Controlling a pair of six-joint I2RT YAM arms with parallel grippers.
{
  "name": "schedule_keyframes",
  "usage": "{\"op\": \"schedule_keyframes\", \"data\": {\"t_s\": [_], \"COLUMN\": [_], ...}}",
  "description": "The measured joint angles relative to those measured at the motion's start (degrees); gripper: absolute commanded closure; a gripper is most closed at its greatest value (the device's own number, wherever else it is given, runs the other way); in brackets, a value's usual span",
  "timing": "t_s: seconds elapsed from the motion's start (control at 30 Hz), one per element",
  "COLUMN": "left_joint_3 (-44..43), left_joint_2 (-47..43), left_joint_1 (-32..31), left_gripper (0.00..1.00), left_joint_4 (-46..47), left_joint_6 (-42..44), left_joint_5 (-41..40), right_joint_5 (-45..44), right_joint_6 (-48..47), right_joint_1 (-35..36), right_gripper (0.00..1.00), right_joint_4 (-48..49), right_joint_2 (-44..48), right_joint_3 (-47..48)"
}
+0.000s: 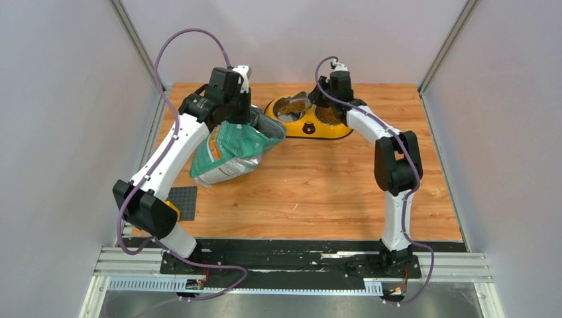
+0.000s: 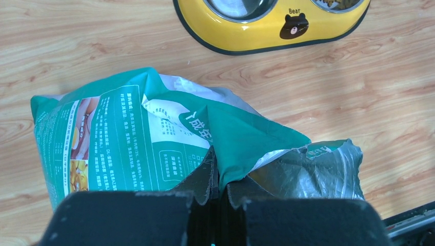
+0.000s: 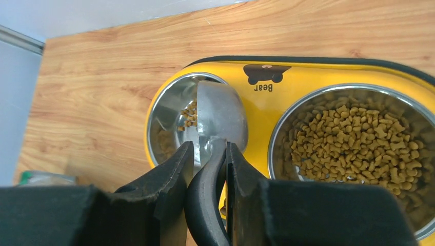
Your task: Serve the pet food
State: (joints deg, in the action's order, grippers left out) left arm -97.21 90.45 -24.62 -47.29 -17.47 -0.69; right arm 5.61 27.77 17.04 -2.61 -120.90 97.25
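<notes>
The pet food (image 3: 349, 138) is brown kibble that fills one steel bowl of the yellow double feeder (image 3: 308, 77). My right gripper (image 3: 210, 146) is shut on the black handle of the grey scoop (image 3: 220, 115). The scoop is tipped over the other bowl, and a few pellets (image 3: 189, 114) lie at its edge inside that bowl. In the top view the right gripper (image 1: 325, 99) is above the feeder (image 1: 308, 130). My left gripper (image 2: 220, 171) is shut on the torn top edge of the teal-green pouch (image 2: 128, 138) and holds it tilted beside the feeder (image 2: 246, 43). The pouch also shows in the top view (image 1: 228, 149).
The wooden table (image 1: 318, 185) is walled in by grey panels on the left, right and back. A small dark studded plate (image 1: 183, 202) lies near the left arm's base. The feeder stands at the back middle.
</notes>
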Motion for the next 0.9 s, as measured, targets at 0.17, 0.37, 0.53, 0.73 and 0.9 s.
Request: {"op": "schedule_keyframes", "data": {"t_s": [0.17, 0.37, 0.53, 0.73, 0.9], "left_joint_3": [0.22, 0.52, 0.63, 0.92, 0.96], "left_joint_2": [0.00, 0.00, 0.00, 0.00, 0.00], "left_joint_1": [0.00, 0.00, 0.00, 0.00, 0.00], "left_gripper": [1.00, 1.00, 1.00, 1.00, 1.00], "left_joint_4": [0.02, 0.28, 0.42, 0.63, 0.92], "left_joint_6": [0.02, 0.00, 0.02, 0.00, -0.20], "left_joint_5": [-0.20, -0.42, -0.39, -0.04, 1.29], "right_joint_5": [-5.62, -13.42, -18.21, -19.80, -14.34], "right_joint_6": [-9.84, -19.93, -24.50, -25.49, -18.25], "right_joint_1": [4.00, 8.20, 9.18, 8.22, 5.49], "right_gripper": [1.00, 1.00, 1.00, 1.00, 1.00], "right_joint_4": [0.24, 0.52, 0.07, -0.66, -3.63], "right_joint_2": [0.13, 0.48, 2.47, 9.62, 20.74], "right_joint_3": [0.59, 1.05, 1.05, -0.09, -4.17]}}
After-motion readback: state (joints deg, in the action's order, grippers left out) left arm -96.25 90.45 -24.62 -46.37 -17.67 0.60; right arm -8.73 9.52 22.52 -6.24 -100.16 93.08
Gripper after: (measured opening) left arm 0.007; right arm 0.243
